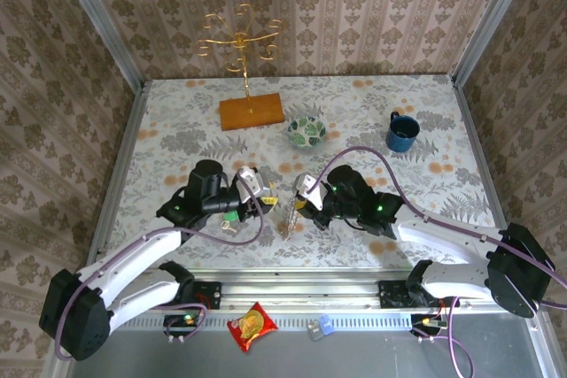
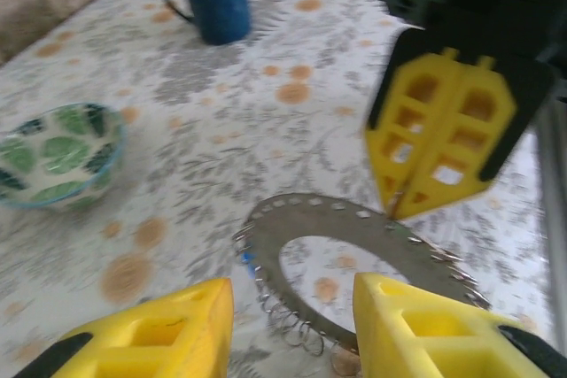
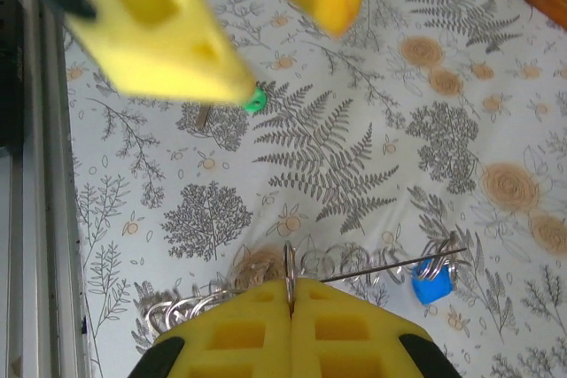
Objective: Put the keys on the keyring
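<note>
The keyring (image 2: pixel 354 241), a flat grey ring edged with small wire loops, hangs tilted just above the table between my two grippers (image 1: pixel 288 216). My right gripper (image 3: pixel 291 294) is shut on one wire loop at its rim, and its yellow fingers (image 2: pixel 440 143) show in the left wrist view. The blue-headed key (image 3: pixel 431 288) hangs on a loop of the keyring (image 2: pixel 250 261). On the table lies the green-headed key (image 3: pixel 256 99), well below my left gripper. My left gripper (image 2: pixel 292 334) is open, nothing between its fingers, just short of the keyring's near edge.
A green-and-white bowl (image 1: pixel 306 132) and a blue mug (image 1: pixel 401 133) stand behind the grippers. A golden stand on a wooden base (image 1: pixel 251 112) is at the back. A snack packet (image 1: pixel 252 326) lies on the ledge in front of the table.
</note>
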